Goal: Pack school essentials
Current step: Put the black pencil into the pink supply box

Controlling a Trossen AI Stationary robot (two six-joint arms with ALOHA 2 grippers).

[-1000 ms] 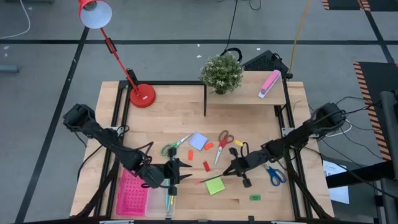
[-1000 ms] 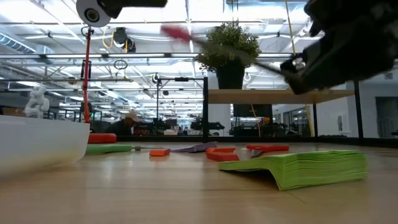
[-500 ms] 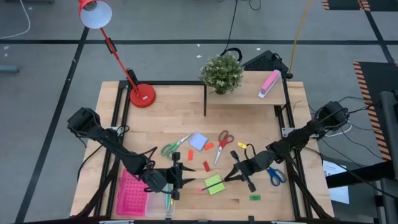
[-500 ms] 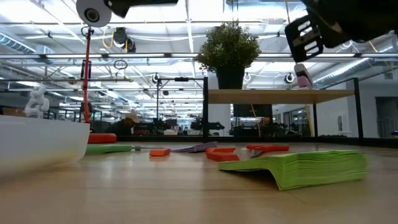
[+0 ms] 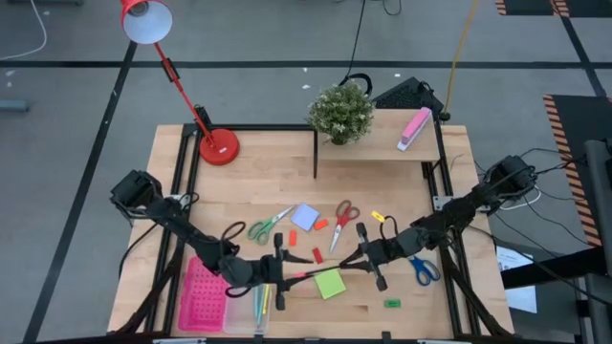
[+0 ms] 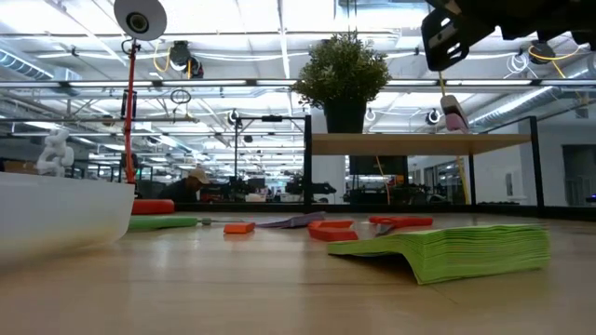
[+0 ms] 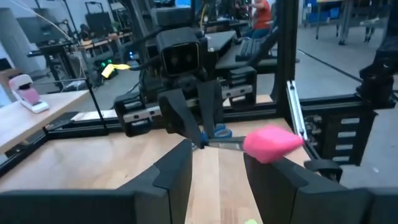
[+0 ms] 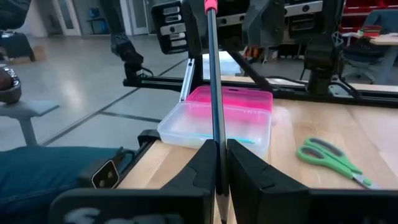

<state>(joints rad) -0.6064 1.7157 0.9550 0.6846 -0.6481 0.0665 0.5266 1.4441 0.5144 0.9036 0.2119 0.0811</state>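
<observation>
A thin dark pencil with a pink end hangs in the air between my two grippers. My right gripper is shut on it. My left gripper faces it, open, the pink end already back past its fingertips, by its right finger; I see no touch. On the table lie a green note pad, a pale-blue pad, green scissors, red scissors, blue scissors and small red, orange and green blocks. My right gripper pinches the pencil's shaft between its two fingers, at the end away from the pink tip. The fingers point toward the table's left and the pencil runs on along them. It is lifted clear of the table, about level.
A clear box holding pens stands at the near left beside a pink perforated tray. At the back are a shelf with a plant and a pink-and-white block, and a red lamp.
My right gripper has risen with the pencil, out of the low view's middle, and the pencil now points at my left gripper. My left gripper has gone from over the clear box toward the table's right, up to the pencil's pink end.
</observation>
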